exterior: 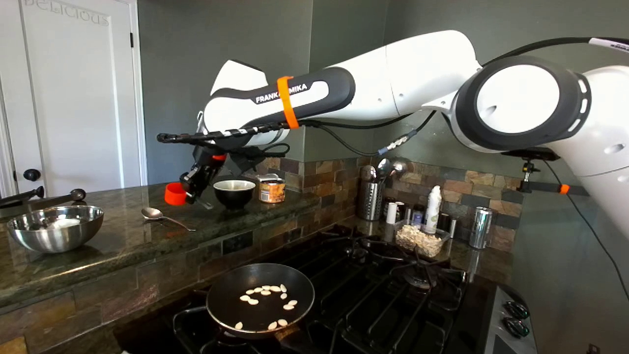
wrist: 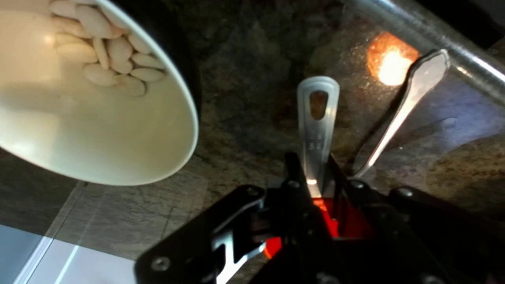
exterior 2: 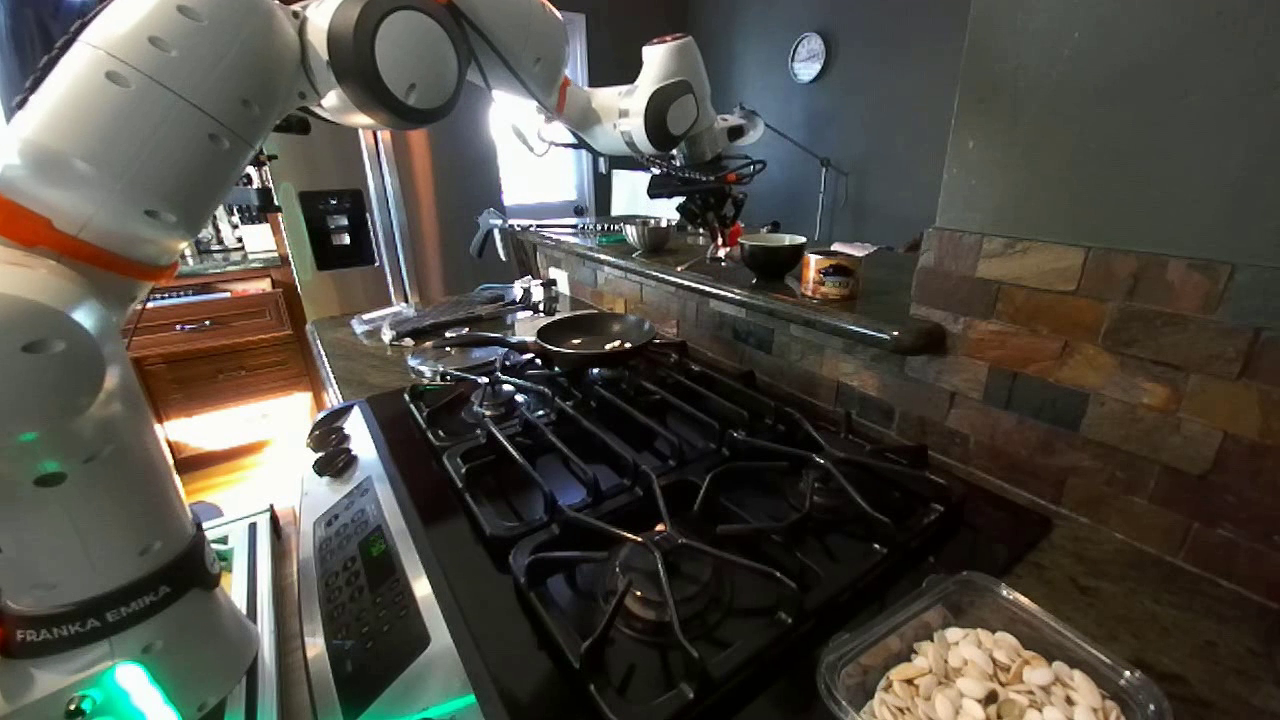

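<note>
My gripper (wrist: 313, 167) is shut on the metal handle (wrist: 315, 138) of a red measuring cup (exterior: 174, 193), above the raised stone counter. The handle's holed end sticks out past the fingers, while much of the red cup is hidden behind the jaws in the wrist view. Whether the cup touches the counter I cannot tell. Beside the gripper stands a black bowl (exterior: 234, 196), pale inside, with several white seeds (wrist: 114, 59) in it. A metal spoon (wrist: 428, 73) lies on the counter on the opposite side of the handle from the bowl.
A steel bowl (exterior: 54, 238) and a can (exterior: 271, 191) stand on the counter. Lower down, a frying pan (exterior: 260, 314) with several seeds sits on the stove grates (exterior 2: 740, 520). A clear container (exterior 2: 845, 665) of seeds stands beside the stove.
</note>
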`<state>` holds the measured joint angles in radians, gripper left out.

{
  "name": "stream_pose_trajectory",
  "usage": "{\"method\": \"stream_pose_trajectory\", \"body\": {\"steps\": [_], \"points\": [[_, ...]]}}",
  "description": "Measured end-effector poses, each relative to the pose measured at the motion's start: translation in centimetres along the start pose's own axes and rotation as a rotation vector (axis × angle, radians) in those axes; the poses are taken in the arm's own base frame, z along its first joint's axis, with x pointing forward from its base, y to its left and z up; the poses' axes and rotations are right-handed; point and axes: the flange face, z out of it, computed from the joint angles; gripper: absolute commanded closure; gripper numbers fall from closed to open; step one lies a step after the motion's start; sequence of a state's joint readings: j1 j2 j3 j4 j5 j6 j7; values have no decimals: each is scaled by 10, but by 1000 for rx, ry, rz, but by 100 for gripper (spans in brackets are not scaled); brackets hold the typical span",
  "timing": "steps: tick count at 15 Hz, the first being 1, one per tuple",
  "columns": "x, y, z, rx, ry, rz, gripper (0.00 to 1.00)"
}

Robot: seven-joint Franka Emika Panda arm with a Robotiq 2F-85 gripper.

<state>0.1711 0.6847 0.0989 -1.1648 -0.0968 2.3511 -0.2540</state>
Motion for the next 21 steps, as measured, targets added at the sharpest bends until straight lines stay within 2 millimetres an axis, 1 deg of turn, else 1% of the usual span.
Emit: {"method": "stream_pose_trajectory", "body": {"steps": [3,8,10,13,18,19,20,21], "points": [[0,-9,-18,21,-16,-53,96],[-7,-41,-59,81,-110,-126,96],[-15,-53,-75,97,-158,-140,96],[-33,-63,-96,99,-216,-132,96],[-64,-80,-124,98,-262,-57,96],[-72,-82,-129,101,-271,-26,84],[-76,-83,-132,98,-274,-23,84],[-74,-83,-134,97,-270,-23,84]]}}
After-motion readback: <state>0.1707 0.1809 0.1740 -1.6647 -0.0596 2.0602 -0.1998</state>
